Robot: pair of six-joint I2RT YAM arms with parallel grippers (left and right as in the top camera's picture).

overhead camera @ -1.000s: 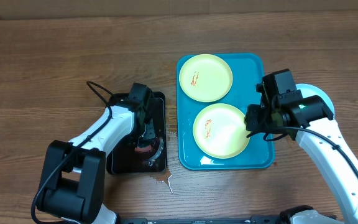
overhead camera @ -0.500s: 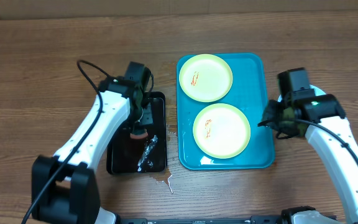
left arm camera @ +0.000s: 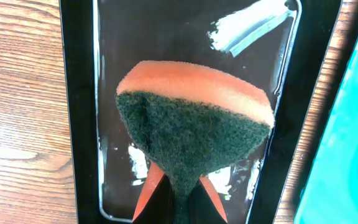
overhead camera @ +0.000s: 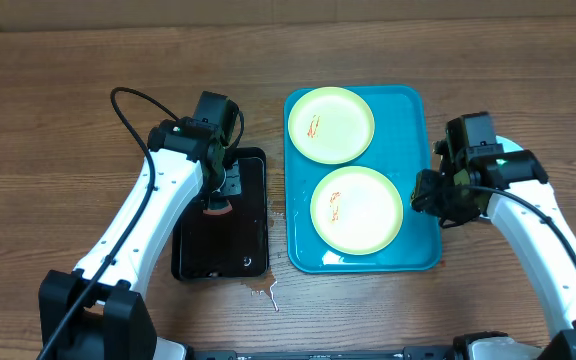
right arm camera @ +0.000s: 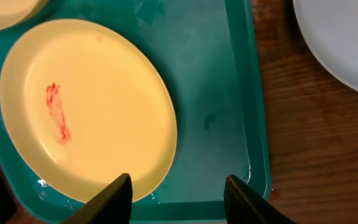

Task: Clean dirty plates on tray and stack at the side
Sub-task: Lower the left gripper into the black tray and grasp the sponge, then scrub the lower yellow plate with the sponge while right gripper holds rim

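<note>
No readable text, labels, brands, numbers or signs in any view.

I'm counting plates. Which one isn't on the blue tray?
The pale whitish plate on the table beside the tray; both yellow plates sit on it.

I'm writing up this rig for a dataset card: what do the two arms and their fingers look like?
Both the left arm and right arm have smooth white links with boxy black joints and wrists; a thin black cable loops along each. Left and right fingers look black.
</note>
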